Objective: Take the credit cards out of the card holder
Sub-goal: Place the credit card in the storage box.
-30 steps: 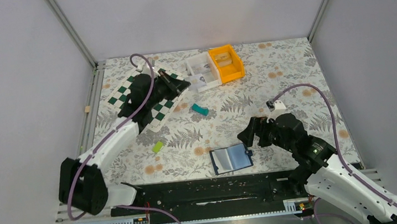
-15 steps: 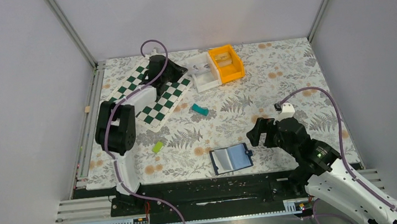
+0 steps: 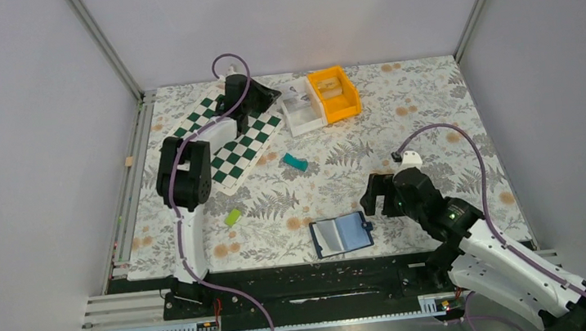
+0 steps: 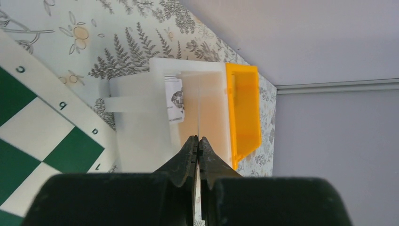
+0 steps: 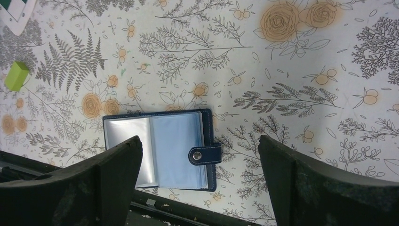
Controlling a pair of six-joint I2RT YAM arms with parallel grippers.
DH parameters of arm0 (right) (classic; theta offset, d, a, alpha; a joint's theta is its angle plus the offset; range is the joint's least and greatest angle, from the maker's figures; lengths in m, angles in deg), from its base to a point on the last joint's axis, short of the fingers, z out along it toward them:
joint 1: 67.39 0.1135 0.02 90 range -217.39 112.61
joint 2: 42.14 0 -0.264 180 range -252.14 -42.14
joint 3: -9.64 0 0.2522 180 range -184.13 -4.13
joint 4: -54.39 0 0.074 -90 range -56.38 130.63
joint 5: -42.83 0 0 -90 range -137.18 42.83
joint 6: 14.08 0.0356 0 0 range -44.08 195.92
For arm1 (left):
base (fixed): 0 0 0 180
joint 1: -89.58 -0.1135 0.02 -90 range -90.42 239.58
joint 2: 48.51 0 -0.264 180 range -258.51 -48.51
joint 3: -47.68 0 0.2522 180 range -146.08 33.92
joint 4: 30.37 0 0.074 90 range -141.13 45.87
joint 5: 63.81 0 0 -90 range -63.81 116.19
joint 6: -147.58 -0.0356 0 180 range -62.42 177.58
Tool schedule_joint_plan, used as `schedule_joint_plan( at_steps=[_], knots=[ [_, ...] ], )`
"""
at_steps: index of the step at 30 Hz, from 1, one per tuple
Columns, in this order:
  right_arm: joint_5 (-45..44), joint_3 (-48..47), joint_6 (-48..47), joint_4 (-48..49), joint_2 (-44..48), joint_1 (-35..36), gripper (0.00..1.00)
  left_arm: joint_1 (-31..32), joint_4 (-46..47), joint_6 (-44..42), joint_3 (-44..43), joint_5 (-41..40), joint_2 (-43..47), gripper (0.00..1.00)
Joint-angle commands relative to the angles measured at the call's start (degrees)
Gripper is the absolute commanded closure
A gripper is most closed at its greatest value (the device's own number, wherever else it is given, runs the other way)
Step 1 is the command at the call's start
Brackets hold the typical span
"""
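The card holder (image 3: 342,234) lies open on the floral mat near the front edge, navy with a snap tab (image 5: 205,154) and pale blue and silvery inner panels (image 5: 160,148). My right gripper (image 3: 375,194) hovers just right of and above it, open wide, nothing between its fingers (image 5: 200,141). At the far back, my left gripper (image 3: 262,96) is shut on a thin credit card, seen edge-on as a pale line (image 4: 198,113) rising from the tips (image 4: 198,140) over the white bin (image 4: 141,117). I cannot tell whether other cards sit in the holder's sleeves.
A white bin (image 3: 300,107) and an orange bin (image 3: 334,94) stand side by side at the back. A green-and-white chessboard (image 3: 226,144) lies back left. A teal block (image 3: 295,162) and a green block (image 3: 233,217) lie loose mid-mat.
The left arm has lowered and reached back, carrying its gripper from the chessboard's edge to the white bin. The right gripper shifted slightly and stays open by the card holder.
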Motion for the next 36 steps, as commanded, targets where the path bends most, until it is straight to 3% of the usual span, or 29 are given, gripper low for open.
schedule_joint_plan(
  at_steps=[1,36],
  knots=[
    [0.2,-2.4,1.5,3.0,-2.8,-0.2,0.0,-0.3,3.6,1.6,-3.1,1.9,-2.3,1.0],
    [0.1,-2.8,0.0,3.4,-4.1,-0.2,0.0,1.8,-1.9,2.2,-12.8,-0.5,-8.9,1.0]
  ],
)
